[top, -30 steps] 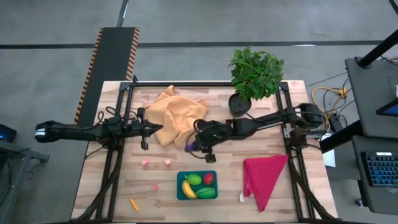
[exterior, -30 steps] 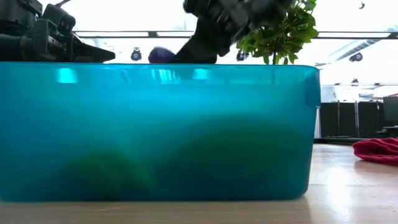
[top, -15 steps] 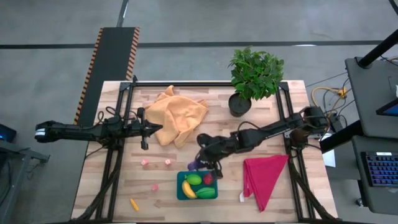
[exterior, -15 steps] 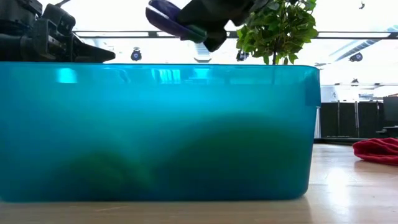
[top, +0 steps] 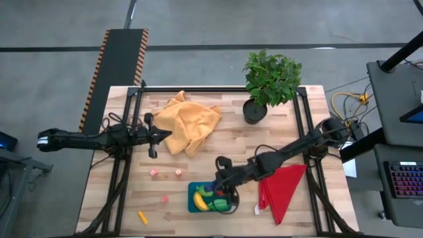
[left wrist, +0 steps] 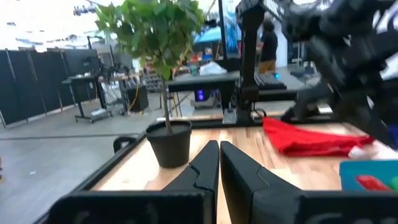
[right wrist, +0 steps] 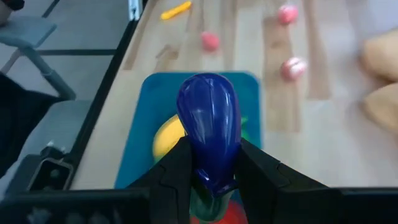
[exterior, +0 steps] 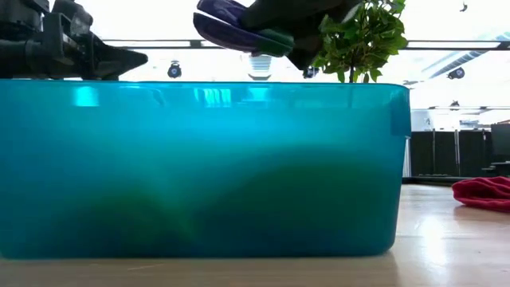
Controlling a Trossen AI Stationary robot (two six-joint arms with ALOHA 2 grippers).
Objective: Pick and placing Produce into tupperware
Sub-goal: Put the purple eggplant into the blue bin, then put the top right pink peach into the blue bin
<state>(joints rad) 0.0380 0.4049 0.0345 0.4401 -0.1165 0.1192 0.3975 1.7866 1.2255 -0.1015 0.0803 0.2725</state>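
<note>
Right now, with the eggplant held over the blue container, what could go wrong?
The right claw holds the eggplant above the tupperware, which already holds a banana, green pieces and a tomato. Released here, it may land on them and roll out over the rim. Lowering further, the claw could hit the rim or push the tupperware.

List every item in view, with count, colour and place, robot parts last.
tupperware: 1, teal, near table edge, centre.
eggplant: 1, purple, held above the tupperware.
banana: 1, yellow, in the tupperware.
green pieces: at least 1 visible, in the tupperware.
carrot: 1, orange, on the table left of the tupperware.
pink bits: 3, on the table left of the tupperware.
orange cloth: 1, far side.
red cloth: 1, right.
potted plant: 1, green, far right.
left gripper: fingers shut, by the orange cloth.
right gripper: over the tupperware, gripping the eggplant.
</note>
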